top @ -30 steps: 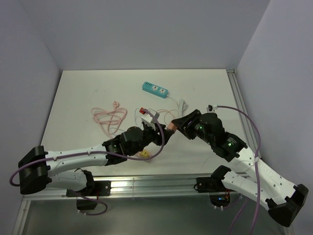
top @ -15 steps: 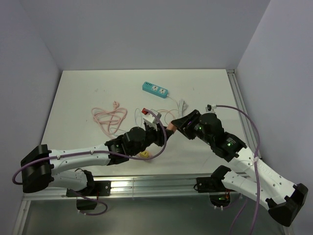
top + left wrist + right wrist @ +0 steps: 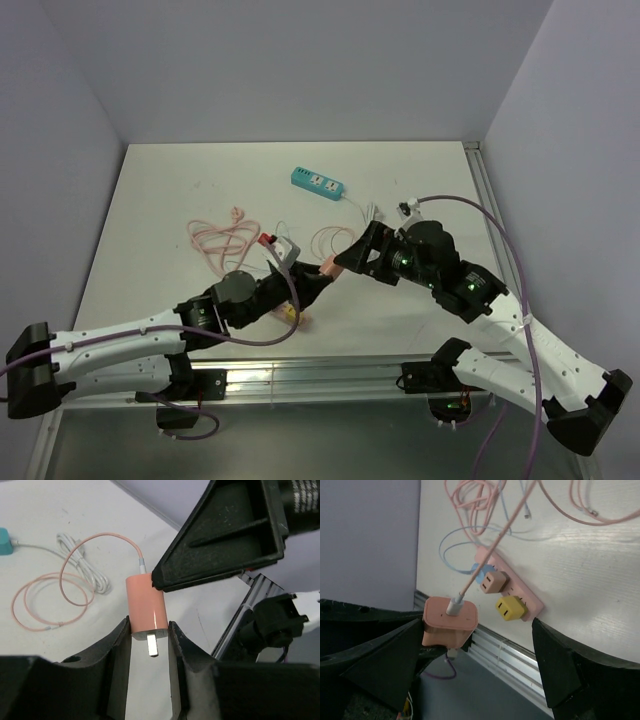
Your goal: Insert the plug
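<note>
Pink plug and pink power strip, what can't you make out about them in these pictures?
Pink power strip: top view, the left arm covers nearly all of it; right wrist view, plugs hide part of it.
Pink plug: right wrist view, its own body nearly hides the prongs.
Teal power strip: left wrist view, cut off by the left edge.

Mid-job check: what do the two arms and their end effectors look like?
The left arm and right arm have white link shells with black joints and bases; a purple cable loops along each. Small green lights glow on the right arm's joints. The left end effector and right end effector are matte black, with broad wedge-shaped fingers.
</note>
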{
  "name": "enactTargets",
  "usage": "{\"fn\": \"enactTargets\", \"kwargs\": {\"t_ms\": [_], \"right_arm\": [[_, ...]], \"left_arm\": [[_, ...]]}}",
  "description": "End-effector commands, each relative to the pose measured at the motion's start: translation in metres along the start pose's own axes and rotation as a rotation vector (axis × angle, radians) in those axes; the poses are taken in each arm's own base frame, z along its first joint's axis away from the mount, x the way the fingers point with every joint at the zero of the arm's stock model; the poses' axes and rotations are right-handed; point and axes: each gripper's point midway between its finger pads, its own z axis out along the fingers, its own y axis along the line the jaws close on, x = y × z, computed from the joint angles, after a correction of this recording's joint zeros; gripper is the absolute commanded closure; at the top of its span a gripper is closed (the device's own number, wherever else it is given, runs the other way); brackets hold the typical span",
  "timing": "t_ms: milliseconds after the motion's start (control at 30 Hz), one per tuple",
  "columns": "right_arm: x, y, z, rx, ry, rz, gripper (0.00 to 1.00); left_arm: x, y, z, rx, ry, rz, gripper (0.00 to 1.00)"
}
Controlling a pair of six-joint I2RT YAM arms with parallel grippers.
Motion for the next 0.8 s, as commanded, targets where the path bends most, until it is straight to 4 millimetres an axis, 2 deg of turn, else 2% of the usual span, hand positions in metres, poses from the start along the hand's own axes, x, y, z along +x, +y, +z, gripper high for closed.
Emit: {"fn": "enactTargets", "kwargs": {"t_ms": [0, 67, 133, 300, 500, 767], "right_arm": [[0.010, 0.021, -0.015, -0.068, 0.112, -0.169, 0.06], [0.018, 0.028, -0.019, -0.104, 0.174, -0.193, 0.08], [0.018, 0.040, -0.025, -0.137, 0.197, -0.202, 0.09], [0.038, 0.064, -0.038, -0.247, 0.356, -0.195, 0.11], [0.051, 0.066, -0.030, -0.255, 0.460, -0.137, 0.17], [0.055, 0.063, -0.024, -0.220, 0.491, -0.082, 0.25]], "left_arm": [[-0.020, -0.019, -0.021, 0.150, -0.082, 0.098, 1.00], [-0.017, -0.024, -0.032, 0.218, -0.111, 0.148, 1.00], [-0.023, -0.028, -0.043, 0.255, -0.144, 0.173, 1.00], [-0.017, -0.031, -0.047, 0.286, -0.110, 0.227, 1.00], [-0.016, -0.034, -0.047, 0.309, -0.117, 0.235, 1.00], [-0.018, -0.036, -0.050, 0.319, -0.126, 0.247, 1.00]]}}
